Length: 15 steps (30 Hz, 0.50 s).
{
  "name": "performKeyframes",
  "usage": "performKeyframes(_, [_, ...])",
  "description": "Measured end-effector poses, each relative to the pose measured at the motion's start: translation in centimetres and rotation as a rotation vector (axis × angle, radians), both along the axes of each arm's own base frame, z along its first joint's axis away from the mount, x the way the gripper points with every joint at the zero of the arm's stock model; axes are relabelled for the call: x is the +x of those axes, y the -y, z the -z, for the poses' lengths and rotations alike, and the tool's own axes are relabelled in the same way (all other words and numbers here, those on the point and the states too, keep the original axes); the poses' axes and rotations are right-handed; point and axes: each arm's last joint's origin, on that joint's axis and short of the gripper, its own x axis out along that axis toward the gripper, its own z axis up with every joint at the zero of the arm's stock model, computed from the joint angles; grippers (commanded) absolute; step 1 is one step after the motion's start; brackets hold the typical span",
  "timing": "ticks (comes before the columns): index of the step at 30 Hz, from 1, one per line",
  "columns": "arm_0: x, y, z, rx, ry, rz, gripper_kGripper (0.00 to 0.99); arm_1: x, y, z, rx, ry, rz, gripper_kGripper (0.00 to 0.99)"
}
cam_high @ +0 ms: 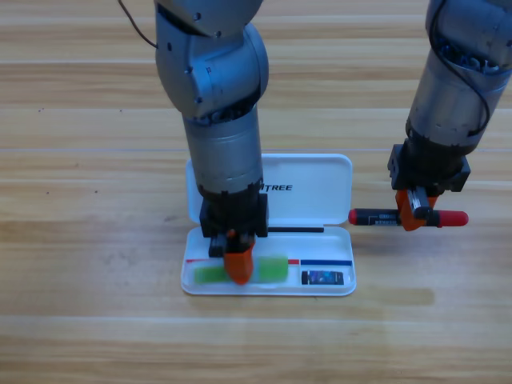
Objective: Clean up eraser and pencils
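Gripping the red pencil crosswise, the right pincer is holding it just right of the white case, above the tabletop. Left pincer is pointing down onto the green pencil lying in the case's tray; whether it is clamping it, I cannot tell. Eraser is sitting in the tray's right end.

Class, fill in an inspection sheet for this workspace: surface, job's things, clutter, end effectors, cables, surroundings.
Surface: wooden table.
Job's things: green pencil lying in the open white case's tray; eraser in the tray's right end; red pencil held level, just right of the case.
Clutter: nothing seen.
End effectors: left end effector down on the green pencil; right end effector gripping the red pencil.
Cables: black cable behind the left arm; black cables on the right arm.
Surroundings: nothing seen.
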Motion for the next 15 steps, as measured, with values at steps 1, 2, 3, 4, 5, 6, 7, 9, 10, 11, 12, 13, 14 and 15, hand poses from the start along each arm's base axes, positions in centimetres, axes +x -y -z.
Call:
performKeyframes(1, [0.0, 0.0, 0.0, 0.0, 0.0, 0.0, 0.99, 0.0, 0.0, 0.0, 0.001, 0.001, 0.0, 0.0])
performKeyframes(2, [0.0, 0.0, 0.0, 0.0, 0.0, 0.0, 0.99, 0.0, -0.1, -0.1, 0.002, 0.003, 0.0, 0.0])
performKeyframes(3, [0.0, 0.0, 0.0, 0.0, 0.0, 0.0, 0.99, 0.0, -0.1, -0.1, 0.004, 0.004, 0.001, 0.0])
performKeyframes(4, [0.0, 0.0, 0.0, 0.0, 0.0, -0.001, 0.99, 0.0, -0.2, -0.2, 0.005, 0.006, 0.001, 0.0])
performKeyframes(5, [0.0, 0.0, 0.0, 0.0, 0.0, -0.001, 0.99, 0.0, -0.2, -0.2, 0.007, 0.007, 0.001, 0.0])
performKeyframes(6, [0.0, 0.0, 0.0, 0.0, 0.0, -0.001, 0.99, 0.0, -0.2, -0.3, 0.008, 0.009, 0.001, 0.0])
performKeyframes(7, [0.0, 0.0, 0.0, 0.0, 0.0, -0.001, 0.99, 0.0, -0.3, -0.4, 0.01, 0.01, 0.001, 0.0])
performKeyframes(9, [0.0, 0.0, 0.0, -0.001, -0.001, -0.001, 0.99, 0.0, -0.4, -0.5, 0.013, 0.013, 0.002, 0.0])
performKeyframes(10, [0.0, 0.0, 0.0, -0.001, -0.001, -0.001, 0.99, -0.1, -0.5, -0.5, 0.015, 0.015, 0.004, 0.0])
performKeyframes(11, [0.0, 0.0, 0.0, -0.001, -0.001, -0.002, 0.99, -0.1, -0.7, -0.6, 0.018, 0.017, 0.006, 0.0])
performKeyframes(12, [0.0, 0.0, 0.0, -0.001, -0.001, -0.003, 0.99, -0.2, -0.9, -0.8, 0.023, 0.021, 0.007, 0.0])
performKeyframes(13, [0.0, 0.0, 0.0, 0.0, -0.002, -0.004, 0.99, -0.2, -1.1, -1.0, 0.028, 0.026, 0.005, 0.0])
performKeyframes(14, [-0.1, -0.1, -0.1, 0.004, -0.005, -0.005, 0.99, -0.3, -1.3, -1.3, 0.034, 0.031, 0.001, 0.0])
performKeyframes(15, [-0.2, -0.2, -0.2, 0.012, -0.012, -0.006, 0.99, -0.4, -1.6, -1.7, 0.04, 0.037, -0.004, 0.0])
